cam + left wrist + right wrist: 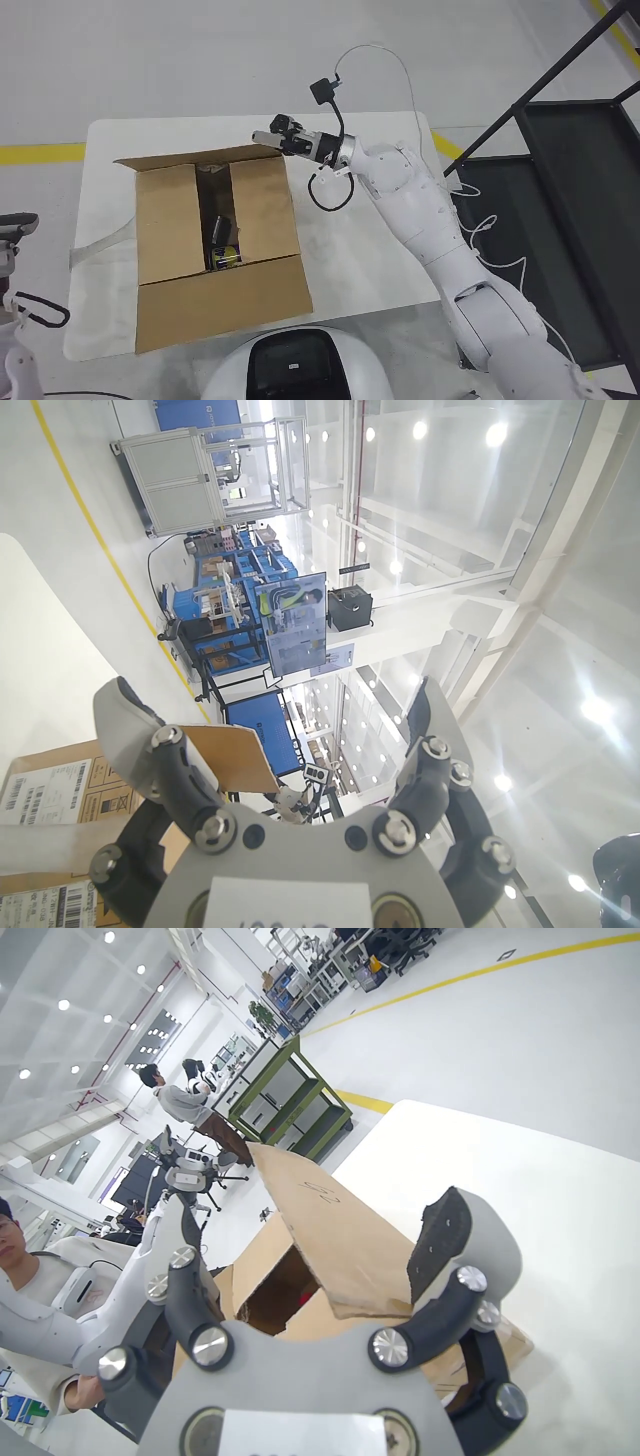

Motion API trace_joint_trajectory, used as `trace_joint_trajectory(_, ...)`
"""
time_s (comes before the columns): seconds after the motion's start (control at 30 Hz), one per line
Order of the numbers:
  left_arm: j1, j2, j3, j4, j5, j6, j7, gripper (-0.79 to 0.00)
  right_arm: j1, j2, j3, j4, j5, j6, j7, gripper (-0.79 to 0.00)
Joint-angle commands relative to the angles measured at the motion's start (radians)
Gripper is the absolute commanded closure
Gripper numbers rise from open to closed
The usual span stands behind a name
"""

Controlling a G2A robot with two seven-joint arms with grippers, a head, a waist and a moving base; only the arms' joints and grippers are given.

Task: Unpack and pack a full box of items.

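Cardboard box (170, 230) on worktop (340, 260), flaps (225, 300) spread, items (222, 252) inside. Right jaws open, far flap (325, 1228) between them. Left jaws open, beside box's labelled side.

One cardboard box (165, 230) stands on one white counter (340, 275). It has four top flaps (225, 300): one far, one near, one left, one right. In the gap between the left and right flaps two things can be counted, a dark item (217, 226) and a yellow-banded item (226, 258); whether more lie under the flaps cannot be told. Two shipping labels (45, 792) sit on the box's side. There are two hands, the left hand (272, 700) and the right hand (265, 133), each with two fingers.
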Motion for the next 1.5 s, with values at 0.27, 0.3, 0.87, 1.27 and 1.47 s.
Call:
trace_joint_trajectory(0.27, -0.007, -0.002, 0.0, 0.004, 0.015, 0.007, -0.004, -0.785, -0.032, 0.017, -0.004, -0.074, -0.011, 0.038, 0.1, -0.693)
trace_joint_trajectory(0.3, -0.008, -0.002, 0.001, 0.005, 0.017, 0.008, -0.004, -0.785, -0.031, 0.019, -0.006, -0.076, -0.032, 0.056, 0.115, -0.68)
trace_joint_trajectory(0.87, -0.009, -0.006, 0.003, 0.015, 0.031, 0.007, 0.003, -0.785, -0.021, 0.021, -0.108, -0.09, -0.269, 0.268, 0.172, -0.376)
trace_joint_trajectory(1.27, -0.006, -0.01, 0.004, 0.016, 0.036, 0.003, 0.002, -0.785, -0.08, 0.034, -0.065, -0.239, -0.015, 0.275, 0.307, -0.505)
trace_joint_trajectory(1.47, 0.005, -0.01, 0.004, 0.019, 0.044, -0.02, -0.043, -0.785, -0.135, 0.054, -0.036, -0.381, 0.078, 0.328, 0.438, -0.68)
